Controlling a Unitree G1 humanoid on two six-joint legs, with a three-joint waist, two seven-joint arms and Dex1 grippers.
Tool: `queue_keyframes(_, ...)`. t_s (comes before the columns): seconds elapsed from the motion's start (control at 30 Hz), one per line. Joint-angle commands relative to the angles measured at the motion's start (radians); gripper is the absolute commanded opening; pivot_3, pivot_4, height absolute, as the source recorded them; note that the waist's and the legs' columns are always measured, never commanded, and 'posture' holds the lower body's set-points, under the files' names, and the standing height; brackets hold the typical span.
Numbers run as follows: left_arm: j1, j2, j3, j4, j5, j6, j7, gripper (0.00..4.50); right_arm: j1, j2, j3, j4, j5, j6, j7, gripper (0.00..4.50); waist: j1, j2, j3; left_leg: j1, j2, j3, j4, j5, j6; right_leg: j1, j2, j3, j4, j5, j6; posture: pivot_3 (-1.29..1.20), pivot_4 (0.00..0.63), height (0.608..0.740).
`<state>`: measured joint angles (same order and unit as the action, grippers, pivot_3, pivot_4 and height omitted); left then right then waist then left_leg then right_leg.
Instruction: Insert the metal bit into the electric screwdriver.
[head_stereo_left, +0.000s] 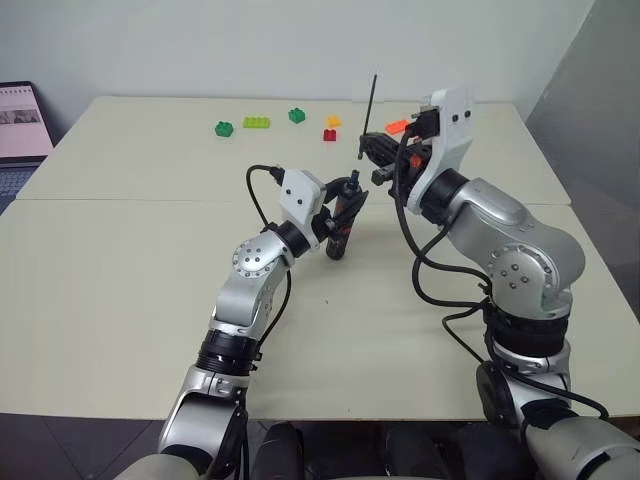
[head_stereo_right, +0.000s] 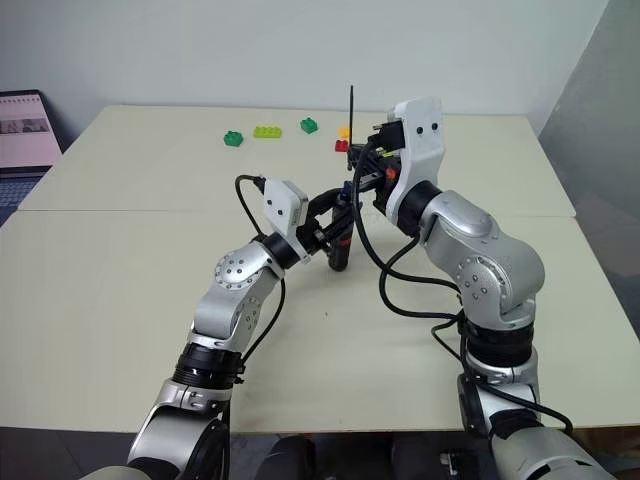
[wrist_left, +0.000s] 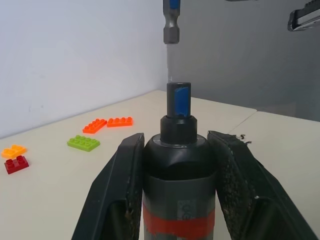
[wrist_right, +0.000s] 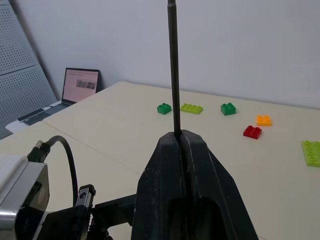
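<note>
L gripper (head_stereo_left: 338, 215): fingers clamped on either side of the electric screwdriver (head_stereo_left: 342, 222), held above the table (head_stereo_left: 120, 280), near centre. L wrist view adds detail: black body w/ red band low between the two pads, blue-marked socket end facing up.

R gripper (head_stereo_left: 375, 148): fingers pressed fully together on the metal bit (head_stereo_left: 370, 110), which sticks up as a thin dark rod above the fingertips (R wrist view shows the rod rising straight out of the closed seam). Its other end w/ blue mark hangs just off the screwdriver's socket in L wrist view, roughly in line, a clear gap between; not inserted.

Head views: R gripper just behind and to the right of the L one, both over mid-table.

Far table edge: green bricks (head_stereo_left: 224, 128), lime brick (head_stereo_left: 256, 123), green brick (head_stereo_left: 297, 115), red brick (head_stereo_left: 330, 134), orange bricks (head_stereo_left: 396, 126).

Laptop (wrist_right: 80, 85) w/ lit screen at table's left corner, plain in R wrist view, cropped at the edge in head views
</note>
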<state>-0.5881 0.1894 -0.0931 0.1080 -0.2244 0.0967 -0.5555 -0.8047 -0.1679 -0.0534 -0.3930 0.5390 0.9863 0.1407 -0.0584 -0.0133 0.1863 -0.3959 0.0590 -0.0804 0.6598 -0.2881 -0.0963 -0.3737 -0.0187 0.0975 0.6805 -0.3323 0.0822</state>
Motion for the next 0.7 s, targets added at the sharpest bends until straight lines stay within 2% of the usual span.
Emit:
queue_keyframes(0.03, 0.003, 0.019, 0.022, -0.011, 0.028, -0.017, 0.026, 1.64, -0.008, 0.006, -0.003, -0.061, 0.007, 0.004, -0.018, 0.0, 0.0, 0.0, 0.0, 0.0, 0.0, 0.0, 0.0, 0.0, 0.0, 0.0, 0.0, 0.0, 0.0, 0.0, 0.0, 0.0, 0.15, 0.74)
queue_keyframes(0.7, -0.002, 0.016, 0.022, -0.002, 0.034, -0.036, 0.046, 1.64, 0.022, 0.082, 0.044, -0.083, -0.04, 0.004, -0.103, 0.0, 0.0, 0.0, 0.0, -0.001, 0.0, 0.0, 0.0, 0.0, 0.0, -0.001, 0.0, 0.0, 0.0, 0.0, 0.0, 0.0, 0.15, 0.74)
